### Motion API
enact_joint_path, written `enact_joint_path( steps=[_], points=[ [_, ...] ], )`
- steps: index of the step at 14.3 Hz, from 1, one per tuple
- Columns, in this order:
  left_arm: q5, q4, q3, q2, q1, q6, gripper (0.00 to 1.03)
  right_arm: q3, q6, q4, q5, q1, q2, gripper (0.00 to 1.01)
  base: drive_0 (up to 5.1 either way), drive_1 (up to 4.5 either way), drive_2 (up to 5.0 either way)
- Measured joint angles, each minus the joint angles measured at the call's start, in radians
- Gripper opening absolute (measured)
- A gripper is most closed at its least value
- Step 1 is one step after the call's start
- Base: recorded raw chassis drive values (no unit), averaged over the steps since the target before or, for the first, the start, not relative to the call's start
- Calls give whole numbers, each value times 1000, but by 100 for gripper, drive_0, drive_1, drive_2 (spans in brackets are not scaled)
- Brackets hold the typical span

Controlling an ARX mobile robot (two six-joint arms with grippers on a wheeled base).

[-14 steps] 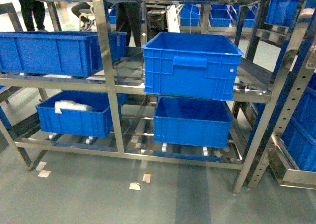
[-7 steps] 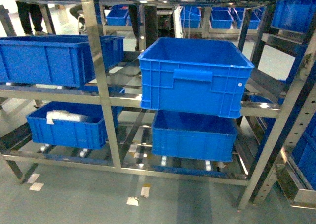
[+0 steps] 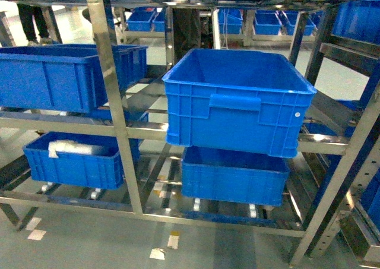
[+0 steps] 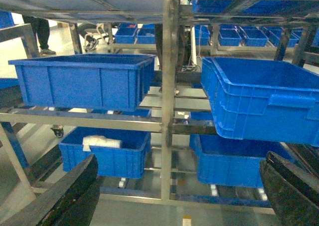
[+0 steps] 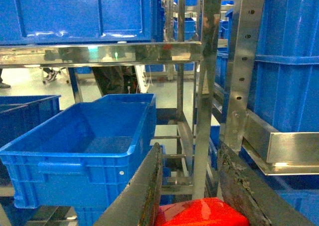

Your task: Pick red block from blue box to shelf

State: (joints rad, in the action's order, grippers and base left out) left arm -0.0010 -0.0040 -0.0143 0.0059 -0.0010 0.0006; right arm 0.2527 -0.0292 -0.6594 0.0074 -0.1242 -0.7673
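Red block (image 5: 202, 212): you can see only its glossy top, cut off by the bottom edge of the right wrist view, where it sits clamped between the two dark fingers of the right claw (image 5: 192, 206). Its stud is out of frame. Your left claw (image 4: 179, 196) hangs wide apart with nothing between its fingers; only the finger (image 4: 65, 196) at lower left and its partner at lower right poke into the left wrist view. Neither claw shows in the head view. Ahead stands the shelf (image 3: 110, 103), its steel uprights cropped top and bottom, carrying bright blue ribbed crates (image 3: 237, 100). A pale bundle (image 3: 71, 147) lies in the lower left crate; you cannot make out what it is. No label or writing is legible anywhere.
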Motion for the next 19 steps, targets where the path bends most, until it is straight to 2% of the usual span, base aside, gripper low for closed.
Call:
enact_joint_path(
  steps=[11,17,19],
  points=[
    [0,0,0,0,0,0,98,0,0,-2,0,0,4,28,-4,368,-376],
    [0,0,0,0,0,0,98,0,0,1,0,0,1,28,-2,259,-262],
    [0,0,0,0,0,0,98,0,0,0,0,0,3,28,0,0,0]
  ],
)
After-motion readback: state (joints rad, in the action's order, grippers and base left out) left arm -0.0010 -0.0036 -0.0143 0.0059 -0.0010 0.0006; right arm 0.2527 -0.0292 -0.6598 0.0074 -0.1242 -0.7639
